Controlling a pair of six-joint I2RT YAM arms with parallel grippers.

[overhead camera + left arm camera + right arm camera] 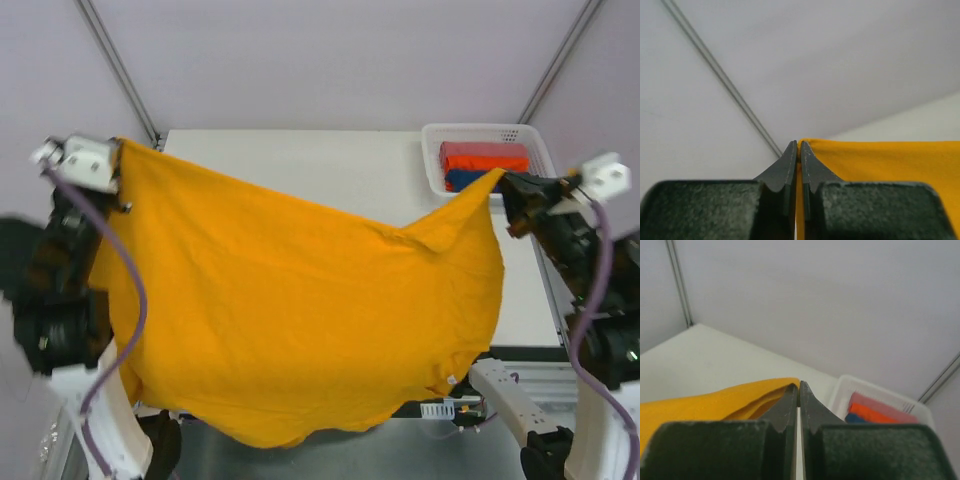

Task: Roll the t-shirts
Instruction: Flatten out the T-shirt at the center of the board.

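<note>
The mustard-orange t-shirt [300, 310] hangs spread in the air between both arms, its lower part drooping over the table's near edge, with a small white tag [453, 379] at the lower right. My left gripper [122, 150] is shut on its upper left corner [880, 160]. My right gripper [500, 180] is shut on its upper right corner [715, 402]. Folded pinkish [483, 150], red-orange [490, 164] and dark blue [462, 180] t-shirts lie in the basket.
A white plastic mesh basket [432, 160] stands at the table's far right corner; it also shows in the right wrist view [840, 395]. The white table [330, 165] shows behind the shirt. Grey walls with metal rails surround the cell.
</note>
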